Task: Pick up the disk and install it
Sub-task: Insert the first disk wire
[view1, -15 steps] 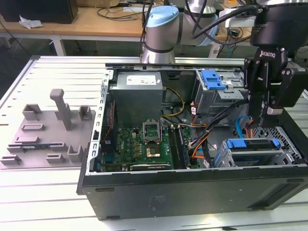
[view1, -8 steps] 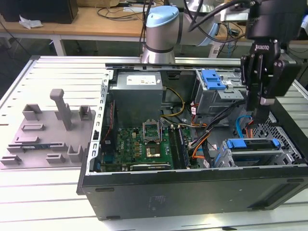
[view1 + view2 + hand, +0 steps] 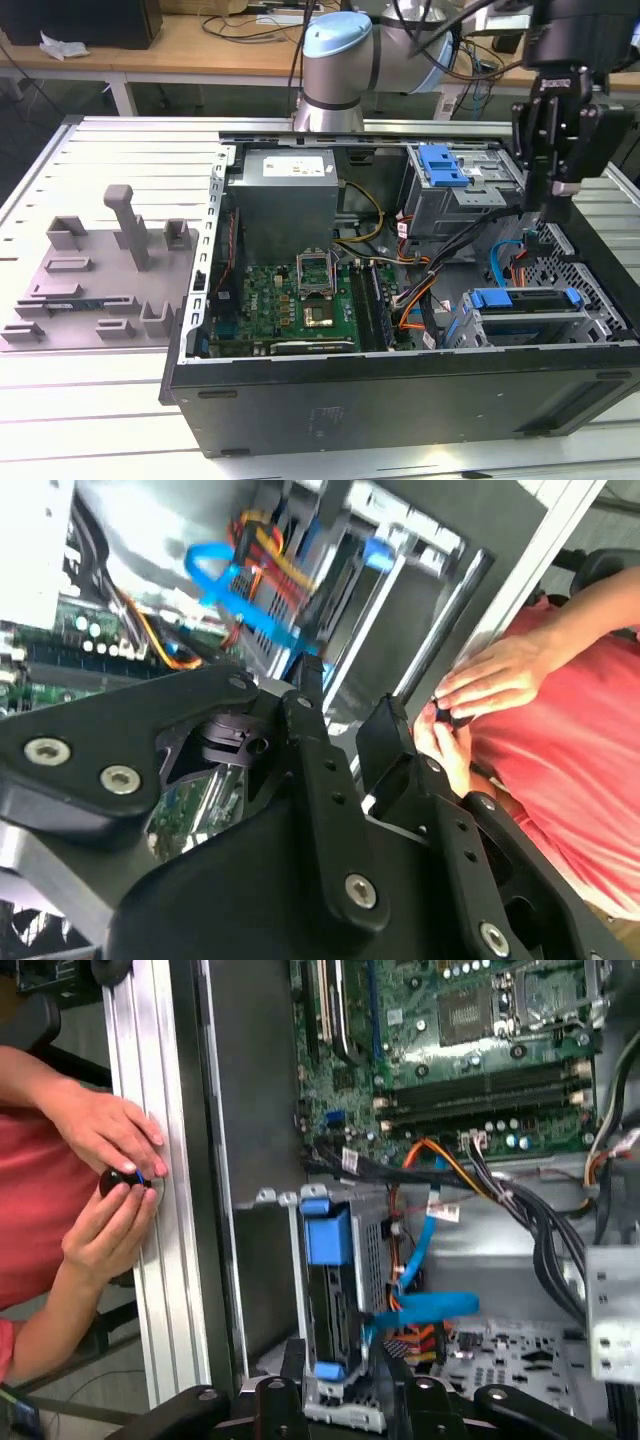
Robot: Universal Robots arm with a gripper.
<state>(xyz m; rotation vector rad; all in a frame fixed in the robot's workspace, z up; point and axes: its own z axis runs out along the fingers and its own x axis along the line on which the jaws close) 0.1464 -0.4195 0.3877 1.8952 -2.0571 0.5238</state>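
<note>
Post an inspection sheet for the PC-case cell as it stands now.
Surface: slotted aluminium table with an open PC case on it.
Job's things: the disk, blue-framed, sits in a bay inside the case at the exterior view's right; not gripped.
Clutter: grey fixture plate with pegs, beside the case at the exterior view's left.
Grippers: gripper above the disk's bay, jaws open, holding nothing.
Cables: blue cable looped beside the disk; wire bundles cross the case floor.
Surroundings: a person's hands at the table's edge rail, holding a small dark object; wooden benches behind.
</note>
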